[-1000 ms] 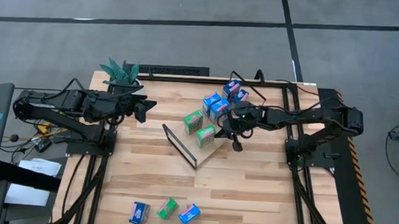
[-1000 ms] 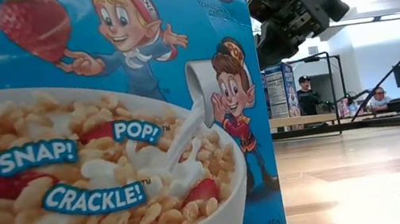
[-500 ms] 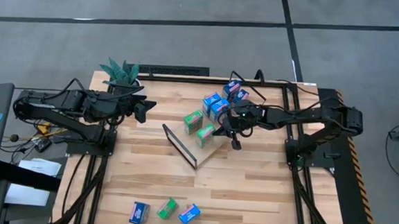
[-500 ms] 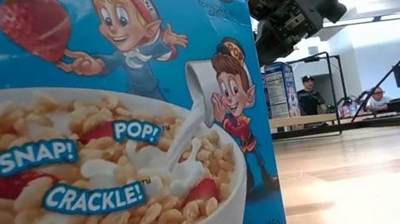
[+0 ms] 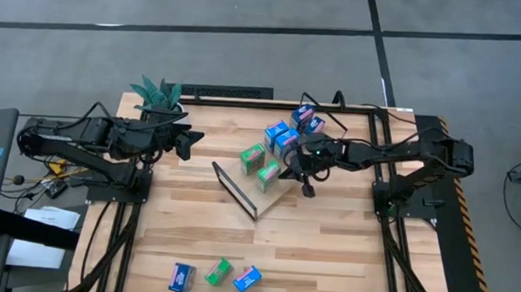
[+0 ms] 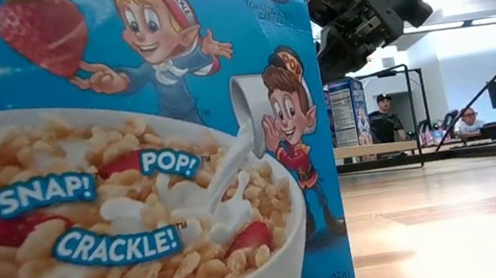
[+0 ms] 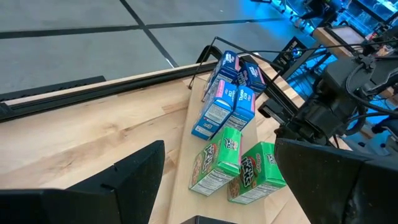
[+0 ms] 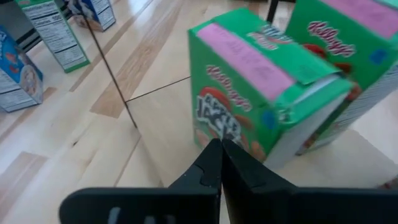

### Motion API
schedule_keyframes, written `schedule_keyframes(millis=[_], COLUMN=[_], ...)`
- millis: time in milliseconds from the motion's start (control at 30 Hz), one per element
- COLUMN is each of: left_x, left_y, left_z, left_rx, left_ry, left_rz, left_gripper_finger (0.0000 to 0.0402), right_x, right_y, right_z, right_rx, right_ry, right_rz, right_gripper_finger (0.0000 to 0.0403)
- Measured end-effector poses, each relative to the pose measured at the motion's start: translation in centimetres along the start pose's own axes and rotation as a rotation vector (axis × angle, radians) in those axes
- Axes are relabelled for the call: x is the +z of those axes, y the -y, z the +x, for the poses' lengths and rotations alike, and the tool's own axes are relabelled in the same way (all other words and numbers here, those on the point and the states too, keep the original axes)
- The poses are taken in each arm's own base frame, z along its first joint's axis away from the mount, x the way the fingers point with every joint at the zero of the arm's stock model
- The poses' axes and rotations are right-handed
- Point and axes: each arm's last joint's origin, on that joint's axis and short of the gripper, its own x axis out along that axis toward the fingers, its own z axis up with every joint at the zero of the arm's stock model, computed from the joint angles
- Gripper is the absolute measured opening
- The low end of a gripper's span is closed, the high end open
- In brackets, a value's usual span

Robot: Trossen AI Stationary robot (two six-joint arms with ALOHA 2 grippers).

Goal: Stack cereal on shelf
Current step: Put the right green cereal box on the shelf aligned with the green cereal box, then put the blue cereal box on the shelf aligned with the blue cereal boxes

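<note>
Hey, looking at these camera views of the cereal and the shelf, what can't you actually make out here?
- Low view: a blue cereal box right at the lens blocks the table's left side, including the shelf.
- High view: printing on the three boxes near the front edge is too small to read.
- High view: whether the right gripper touches the green box is unclear.
- Left wrist view: the left gripper's dark fingers cover the table nearest them.

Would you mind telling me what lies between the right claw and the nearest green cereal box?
Nothing: in the right wrist view, only bare shelf board separates the shut right claw from the green cereal box.
</note>
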Motion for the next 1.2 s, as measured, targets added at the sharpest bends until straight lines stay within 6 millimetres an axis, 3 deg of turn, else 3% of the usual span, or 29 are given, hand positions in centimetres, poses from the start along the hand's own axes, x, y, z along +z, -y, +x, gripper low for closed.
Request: schedule_keyframes(millis=[867,1033,1200], left_x=[0.0,-0.1,0.1], left_y=[0.0,0.3,1.8], left_z=[0.0,0.0,0.0], left_rx=[-0.004,-0.078,-0.313], left_ry=[-0.003,-0.063,-0.165], left_rz=[0.0,-0.012,-0.052], left_gripper_finger=[0.0293,0.0293,0.0293], right_x=[0.3,2.4,5.6], right_y=[-0.7,-1.8,-3.2], right_z=[0.2,-0.8,-2.5], right_rx=[0.001,0.076,0.112], right_ry=[0.019,0.06,0.091], right_rz=[0.027,0.062,0.014], right_gripper_finger=[0.0024,0.004,0.0066])
